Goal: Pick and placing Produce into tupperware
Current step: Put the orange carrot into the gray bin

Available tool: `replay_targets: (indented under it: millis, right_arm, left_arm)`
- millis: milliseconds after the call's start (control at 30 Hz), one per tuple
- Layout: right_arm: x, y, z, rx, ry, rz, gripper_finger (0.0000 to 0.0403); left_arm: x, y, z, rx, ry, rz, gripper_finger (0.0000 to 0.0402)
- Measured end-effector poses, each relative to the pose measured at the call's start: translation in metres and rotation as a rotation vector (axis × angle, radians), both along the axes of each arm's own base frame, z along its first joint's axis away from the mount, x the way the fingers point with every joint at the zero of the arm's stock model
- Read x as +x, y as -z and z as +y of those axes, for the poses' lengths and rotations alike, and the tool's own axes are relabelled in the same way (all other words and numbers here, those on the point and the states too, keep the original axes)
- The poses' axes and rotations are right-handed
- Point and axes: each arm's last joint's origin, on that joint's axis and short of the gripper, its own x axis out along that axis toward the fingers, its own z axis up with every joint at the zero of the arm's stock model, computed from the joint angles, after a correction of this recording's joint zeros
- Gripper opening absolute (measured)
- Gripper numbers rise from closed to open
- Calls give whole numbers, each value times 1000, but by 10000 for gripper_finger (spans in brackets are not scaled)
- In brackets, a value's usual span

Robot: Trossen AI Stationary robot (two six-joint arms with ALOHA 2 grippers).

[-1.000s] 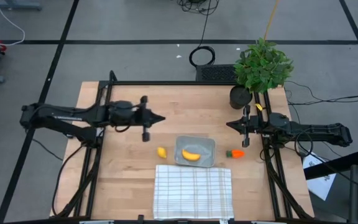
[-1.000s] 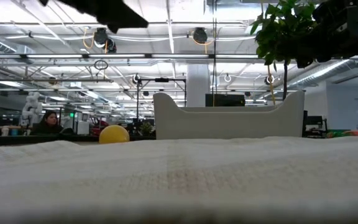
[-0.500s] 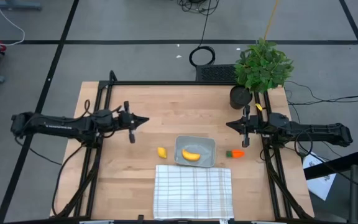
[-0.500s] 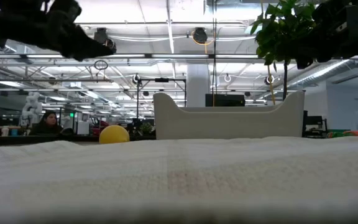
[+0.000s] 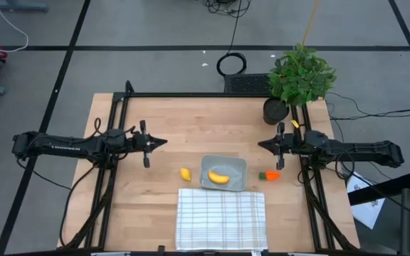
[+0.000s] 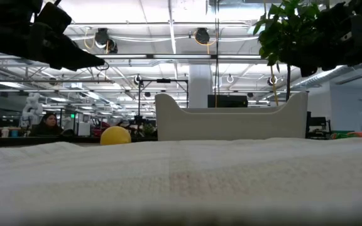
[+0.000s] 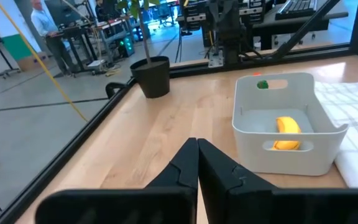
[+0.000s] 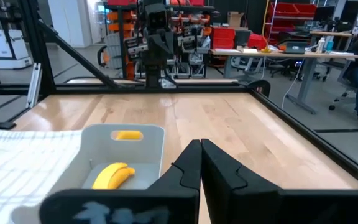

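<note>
The grey tupperware tub (image 5: 224,173) stands mid-table, and the yellow banana (image 5: 219,178) lies inside it, also seen as the banana (image 7: 286,132) in the left wrist view. The round yellow lemon (image 5: 185,173) rests on the wood just left of the tub. The orange carrot (image 5: 270,176) lies on the wood just right of it. My left gripper (image 5: 161,142) hovers shut over the table's left half, well away from the lemon. My right gripper (image 5: 262,144) hovers shut, on the far side of the carrot. Neither touches anything.
A white grid-patterned cloth (image 5: 221,219) lies at the near edge in front of the tub. A leafy potted plant (image 5: 301,75) with a dark pot (image 5: 275,110) stands at the far right corner. Bare wood (image 5: 205,121) spans the far half between the arms. People show in the room beyond.
My left arm has drawn back toward the table's left edge and come lower, its fingers staying shut. The right arm, the produce and the tub have kept still.
</note>
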Motion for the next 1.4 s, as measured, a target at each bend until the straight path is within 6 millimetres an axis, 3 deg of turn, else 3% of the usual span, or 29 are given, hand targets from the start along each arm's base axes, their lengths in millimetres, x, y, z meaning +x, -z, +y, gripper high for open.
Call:
replay_targets:
  millis: [167,367,633,933,1400]
  right_arm:
    - [0,-2,1,-2,-50,-21,0]
    - [2,-19,4,35,-129,-14,0]
    - [5,-43,3,103,-117,209,0]
    - [10,-68,4,200,-127,445,0]
    - [18,-68,21,318,-267,770,0]
  left_arm:
    - [0,0,0,7,1,2,17]
    - [0,0,0,28,4,5,19]
    - [0,0,0,32,3,6,2]
    - [0,0,0,32,-1,6,26]
    - [0,0,0,31,-3,6,3]
